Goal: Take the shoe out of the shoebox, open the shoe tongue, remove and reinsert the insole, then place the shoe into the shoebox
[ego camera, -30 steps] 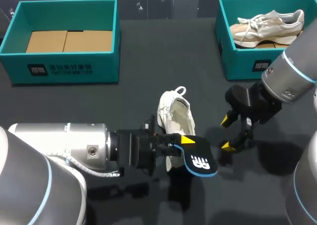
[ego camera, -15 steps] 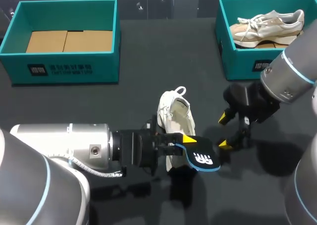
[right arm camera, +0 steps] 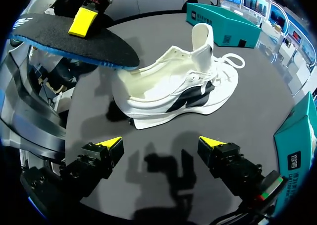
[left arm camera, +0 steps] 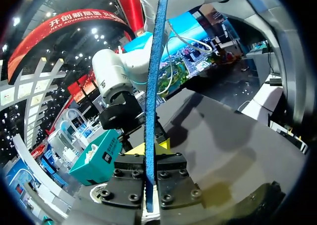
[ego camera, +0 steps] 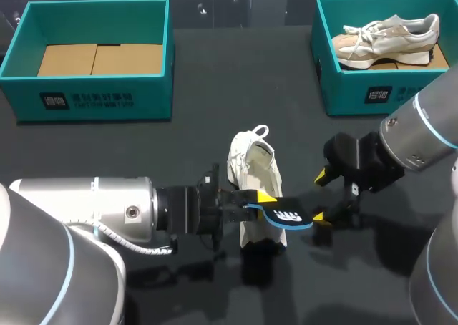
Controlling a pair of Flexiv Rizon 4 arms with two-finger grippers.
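A white shoe (ego camera: 255, 169) stands on the black table, toe away from me, its tongue pulled up. My left gripper (ego camera: 256, 198) is shut on a black insole with a blue underside (ego camera: 288, 216), held in the air over the shoe's heel. In the left wrist view the insole (left arm camera: 152, 86) stands edge-on between that gripper's (left arm camera: 148, 150) fingers. My right gripper (ego camera: 321, 196) is open just right of the insole's free end. In the right wrist view the right gripper (right arm camera: 161, 145) gapes wide before the shoe (right arm camera: 173, 91), with the insole (right arm camera: 74, 39) off to one side.
A teal shoebox (ego camera: 100, 99) with a cardboard bottom stands at the back left. A second teal shoebox (ego camera: 351, 92) at the back right holds a beige shoe (ego camera: 386, 37).
My left gripper has rolled the insole from lying flat toward edge-on. My right gripper has drifted a little lower, staying open beside the insole's tip.
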